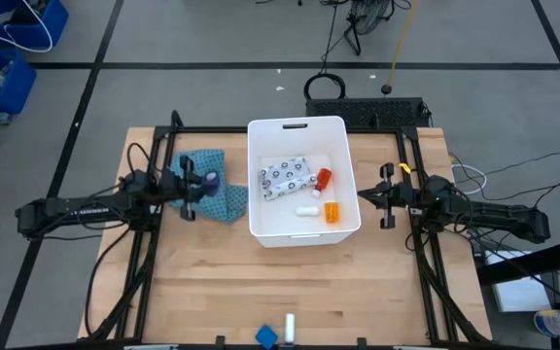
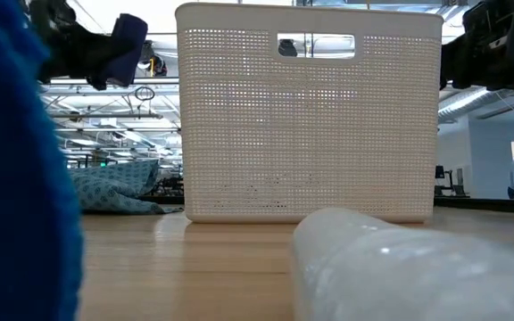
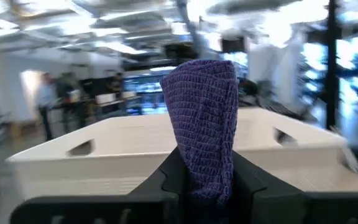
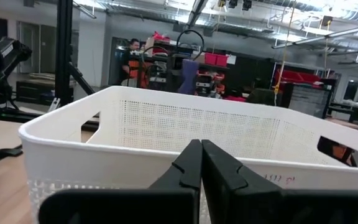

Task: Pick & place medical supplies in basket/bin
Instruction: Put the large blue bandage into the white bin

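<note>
Your left gripper (image 1: 205,182) hangs above the table just left of the white bin (image 1: 257,175), clenched on a dark purple-blue knitted piece (image 3: 205,118) that stands up between its fingers (image 3: 166,177); in the low view that same piece (image 2: 125,46) shows raised near the bin's upper left corner. Beneath and beside that gripper you can see the teal patterned cloth (image 1: 220,194) lying crumpled on the wooden table (image 1: 212,282), touching or nearly touching the bin's left wall. Your right gripper (image 1: 365,195) waits just off the bin's right wall, its fingers (image 4: 191,165) pressed together on nothing. Inside the bin lie the flat white dark-patterned pouch (image 1: 286,177), the red bottle with white cap (image 1: 322,179) just beside it, a white tube (image 1: 306,210) near the front wall, and the orange pill bottle (image 1: 332,212) in the right front corner. At the table's near edge, well apart from the bin, you have a blue piece (image 1: 265,336) and a small white item (image 1: 289,327) side by side. People stand in the room far behind the table.
</note>
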Available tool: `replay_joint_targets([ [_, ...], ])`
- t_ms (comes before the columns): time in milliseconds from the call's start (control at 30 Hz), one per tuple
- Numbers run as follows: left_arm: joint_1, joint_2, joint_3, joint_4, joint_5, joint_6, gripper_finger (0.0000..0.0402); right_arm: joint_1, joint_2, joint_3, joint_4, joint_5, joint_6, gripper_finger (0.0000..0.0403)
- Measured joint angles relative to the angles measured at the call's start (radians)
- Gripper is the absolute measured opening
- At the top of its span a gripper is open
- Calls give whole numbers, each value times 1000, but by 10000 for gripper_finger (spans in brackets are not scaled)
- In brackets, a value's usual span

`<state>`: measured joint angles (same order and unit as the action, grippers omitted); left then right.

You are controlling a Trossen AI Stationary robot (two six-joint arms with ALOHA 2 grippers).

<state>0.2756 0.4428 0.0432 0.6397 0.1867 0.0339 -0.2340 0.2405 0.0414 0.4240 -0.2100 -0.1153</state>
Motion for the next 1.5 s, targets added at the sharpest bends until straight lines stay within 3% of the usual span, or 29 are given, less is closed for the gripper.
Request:
replay_joint_targets([
  [200,-1,39,104,-71,-46,-93,57,0,0,0,-10,0,35,0],
  [433,-17,170,310,-169,-30,-50,60,0,0,0,-24,0,46,0],
  [800,-17,526,739,-401,-24,-35,61,0,0,0,-36,0,45,0],
  [1167,-16,877,1152,-685,102,-63,62,0,0,14,26,-9,9,0],
  [1500,-5,1093,1369,-864,127,-32,62,0,0,38,-58,-29,-13,0],
])
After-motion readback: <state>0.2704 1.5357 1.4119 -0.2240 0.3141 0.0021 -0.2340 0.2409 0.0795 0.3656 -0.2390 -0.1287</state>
